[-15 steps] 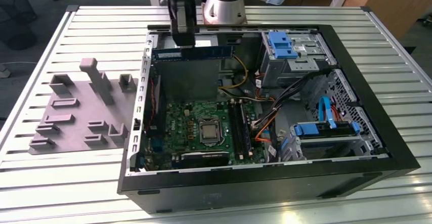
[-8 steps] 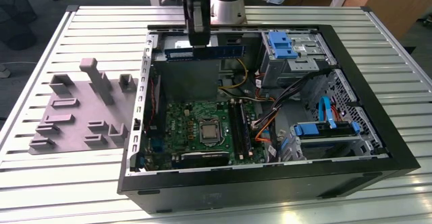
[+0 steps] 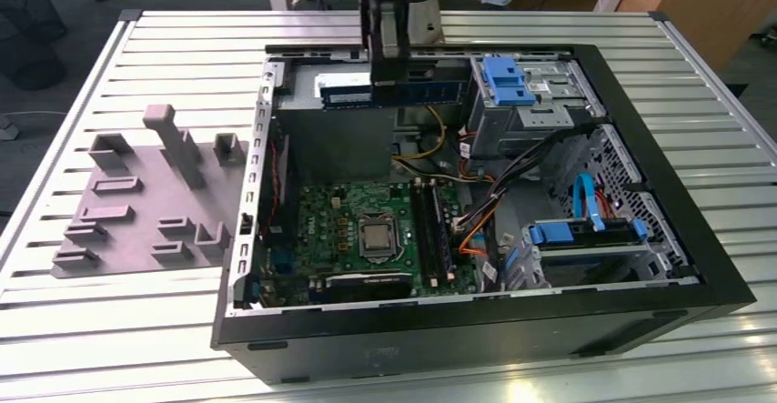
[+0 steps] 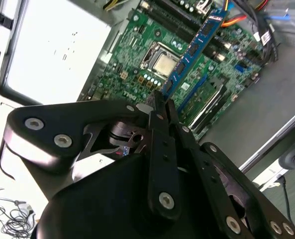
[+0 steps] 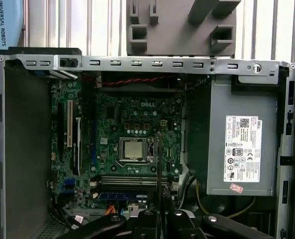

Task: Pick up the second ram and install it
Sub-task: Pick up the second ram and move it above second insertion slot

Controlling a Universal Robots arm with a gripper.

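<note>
My gripper (image 3: 386, 74) hangs over the back of the open computer case (image 3: 716, 285), shut on the second ram (image 3: 419, 91). It holds this long, dark blue-green stick level above the grey power supply (image 3: 334, 144). In the second wrist view the fingers (image 4: 159, 124) pinch the middle of the ram (image 4: 192, 50), which reaches out over the motherboard (image 4: 137, 55). The first wrist view shows the ram (image 5: 158, 164) edge-on as a thin line over the board, near the long black slots (image 5: 130, 180). Those slots (image 3: 431, 230) lie beside the processor socket (image 3: 378, 236).
A grey holder plate with upright blocks (image 3: 146, 203) lies on the slatted table at the exterior view's left of the case. Inside the case are blue drive brackets (image 3: 504, 80), orange and black cables (image 3: 486, 230) and a drive cage (image 3: 583, 239).
</note>
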